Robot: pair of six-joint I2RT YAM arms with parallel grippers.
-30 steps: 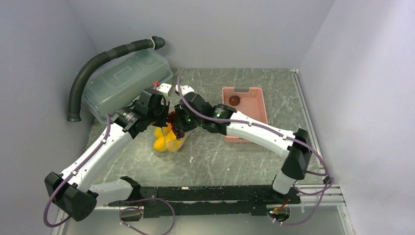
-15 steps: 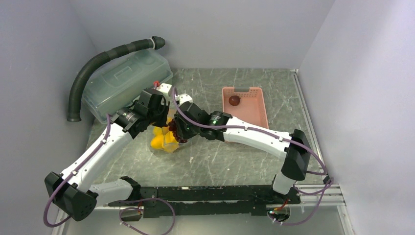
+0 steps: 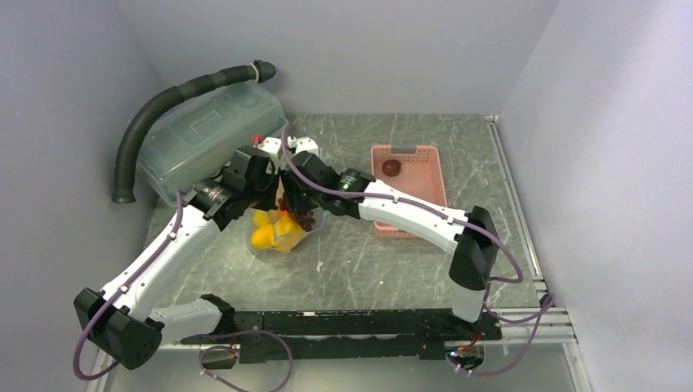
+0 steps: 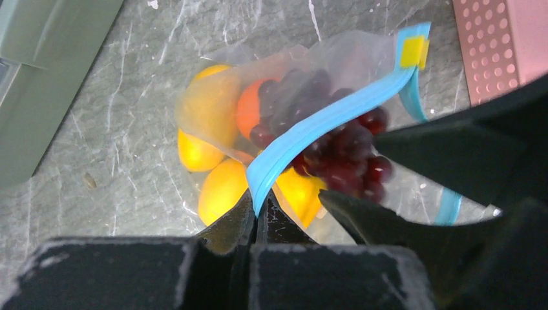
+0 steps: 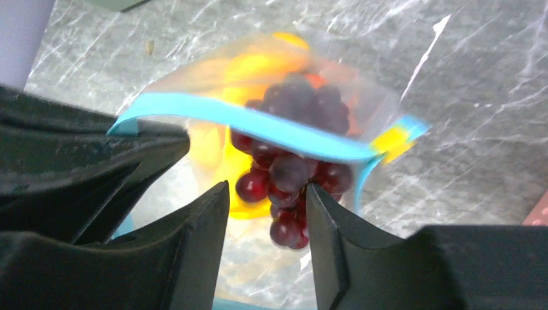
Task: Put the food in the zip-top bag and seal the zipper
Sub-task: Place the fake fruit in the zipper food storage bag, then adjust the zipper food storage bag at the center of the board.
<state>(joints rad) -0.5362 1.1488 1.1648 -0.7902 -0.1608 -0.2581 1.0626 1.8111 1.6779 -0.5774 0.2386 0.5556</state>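
Observation:
The clear zip-top bag [image 3: 282, 237] lies on the table with yellow-orange oval fruits [image 4: 220, 190] and a round orange one [image 4: 247, 106] inside. The dark purple grape bunch [image 5: 291, 168] lies in the bag's mouth, partly across the teal-blue zipper [image 4: 323, 119]. My left gripper [image 4: 258, 210] is shut on the zipper strip and holds that edge up. My right gripper [image 5: 265, 213] is open just above the mouth, with the grapes below its fingers. The brown-red ball [image 3: 391, 167] sits in the pink basket [image 3: 425, 196].
A translucent grey-green lidded box [image 3: 204, 135] stands at the back left, with a black ribbed hose [image 3: 163, 102] over it. The pink basket is to the right of the bag. Both arms meet closely above the bag. A yellow slider [image 5: 391, 139] sits at the zipper's end.
My right gripper has moved back over the bag's mouth. The grape bunch has gone from its fingers into the mouth. My left gripper keeps its hold on the strip.

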